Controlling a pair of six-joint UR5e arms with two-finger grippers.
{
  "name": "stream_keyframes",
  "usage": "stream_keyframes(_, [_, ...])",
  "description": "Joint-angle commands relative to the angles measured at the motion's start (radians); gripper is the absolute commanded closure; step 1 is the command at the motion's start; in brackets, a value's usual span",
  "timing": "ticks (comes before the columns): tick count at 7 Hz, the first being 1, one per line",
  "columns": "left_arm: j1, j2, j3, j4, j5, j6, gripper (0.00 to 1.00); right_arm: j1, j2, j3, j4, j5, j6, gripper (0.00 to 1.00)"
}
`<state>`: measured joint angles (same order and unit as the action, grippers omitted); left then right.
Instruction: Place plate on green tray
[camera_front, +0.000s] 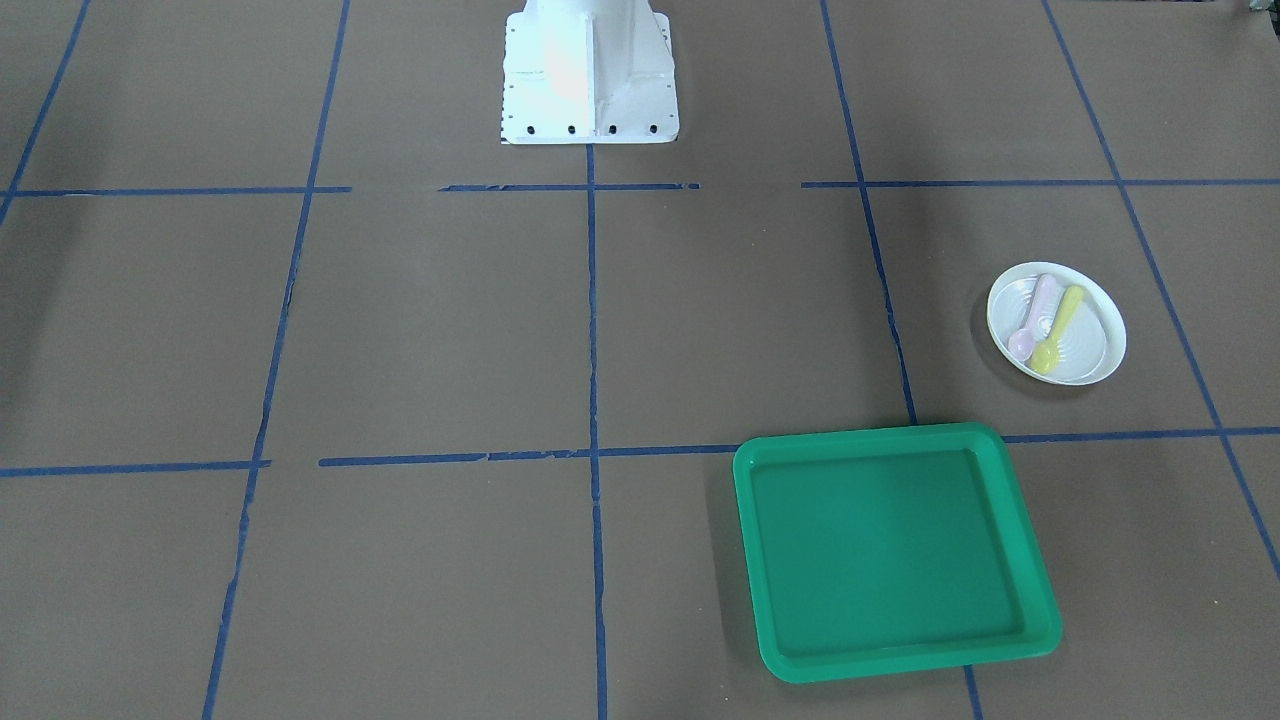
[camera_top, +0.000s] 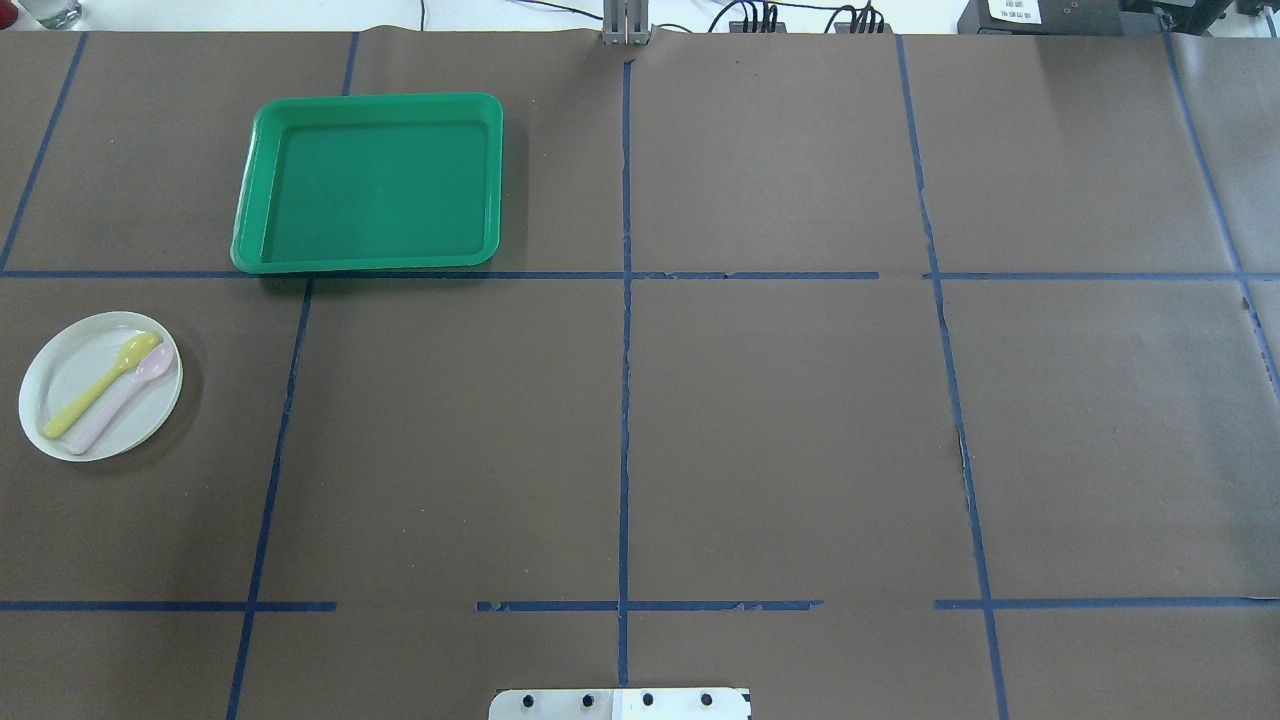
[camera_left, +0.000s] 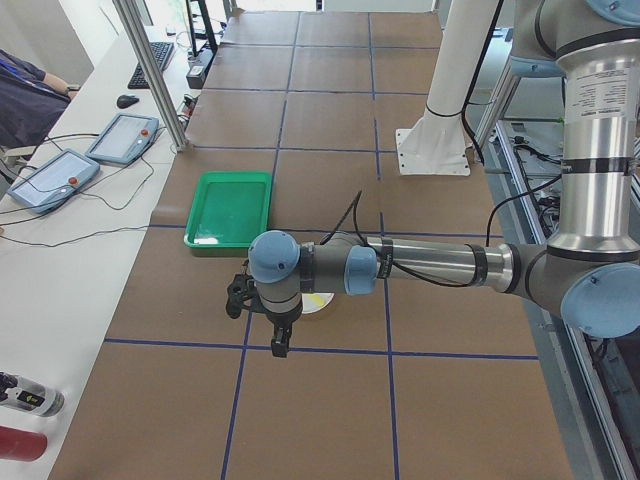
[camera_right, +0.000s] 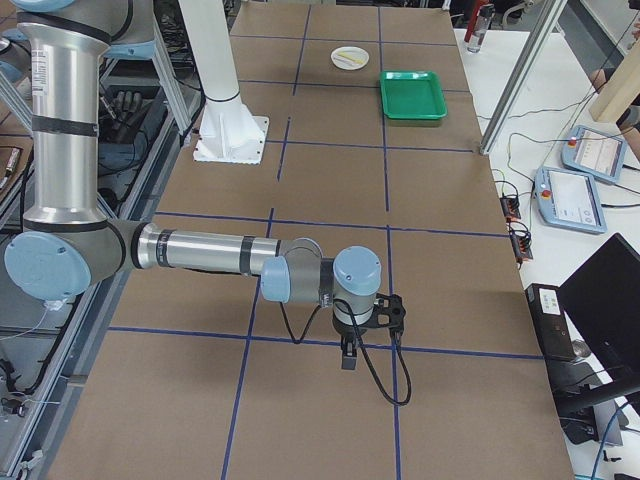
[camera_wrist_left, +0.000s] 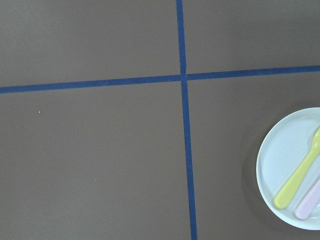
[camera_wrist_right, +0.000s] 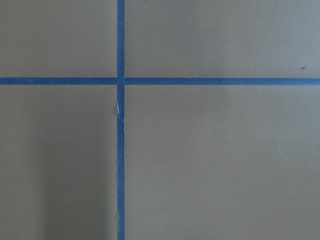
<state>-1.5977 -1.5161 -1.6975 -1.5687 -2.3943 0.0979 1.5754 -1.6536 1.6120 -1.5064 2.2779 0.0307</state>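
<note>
The small white plate (camera_top: 72, 362) lies on the brown table at my left, with a yellow spoon (camera_top: 100, 388) and a pink spoon (camera_top: 122, 396) on it. It also shows in the front view (camera_front: 1092, 338) and at the right edge of the left wrist view (camera_wrist_left: 280, 160). The green tray (camera_top: 372, 180) lies empty, farther out from the plate (camera_front: 890, 550). My left gripper (camera_left: 279, 345) hangs above the table near the plate, seen only in the left side view. My right gripper (camera_right: 347, 358) is far away at the table's other end. I cannot tell whether either is open.
Blue tape lines grid the brown table cover. The white robot base (camera_front: 590, 75) stands at the near middle edge. Teach pendants (camera_left: 120, 138) and cables lie on the white side table beyond the tray. A metal post (camera_left: 150, 70) stands near the tray.
</note>
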Motion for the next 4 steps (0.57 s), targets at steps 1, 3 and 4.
stream_keyframes(1, [0.049, -0.004, -0.001, -0.074, -0.093, -0.004, 0.00, 0.000, 0.000, 0.000, 0.000, 0.000, 0.000, 0.00])
stream_keyframes(3, [0.203, -0.013, 0.016, -0.227, -0.083, -0.138, 0.00, 0.000, 0.000, -0.001, 0.000, -0.002, 0.000, 0.00])
stream_keyframes(4, [0.278, -0.015, 0.059, -0.360, -0.056, -0.299, 0.00, 0.000, 0.000, 0.000, 0.000, 0.000, 0.000, 0.00])
